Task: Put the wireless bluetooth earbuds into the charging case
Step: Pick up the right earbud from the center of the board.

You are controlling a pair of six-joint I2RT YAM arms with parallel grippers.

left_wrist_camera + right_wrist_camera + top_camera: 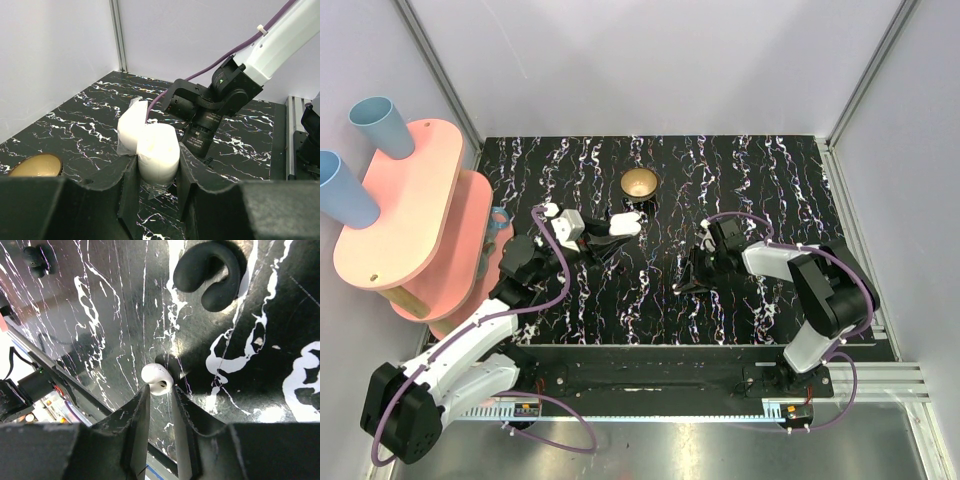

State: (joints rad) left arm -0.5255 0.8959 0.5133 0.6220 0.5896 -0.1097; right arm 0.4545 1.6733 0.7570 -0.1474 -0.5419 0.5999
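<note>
My left gripper (617, 229) is shut on the charging case (626, 224), a glossy white pod held above the table's middle. In the left wrist view the case (158, 155) sits clamped between both black fingers (125, 187), and its lid (132, 127) hangs open to the far left. My right gripper (160, 390) points down at the tabletop and pinches one white earbud (157, 379) at its fingertips. From above that earbud (677, 289) is a white speck under the right gripper (684, 283). No second earbud shows.
A brass bowl (639, 183) stands behind the case, also at the lower left of the left wrist view (35, 166). A black C-shaped piece (212, 277) lies on the marbled table past the right fingers. A pink shelf (410, 215) with blue cups (380, 125) stands left.
</note>
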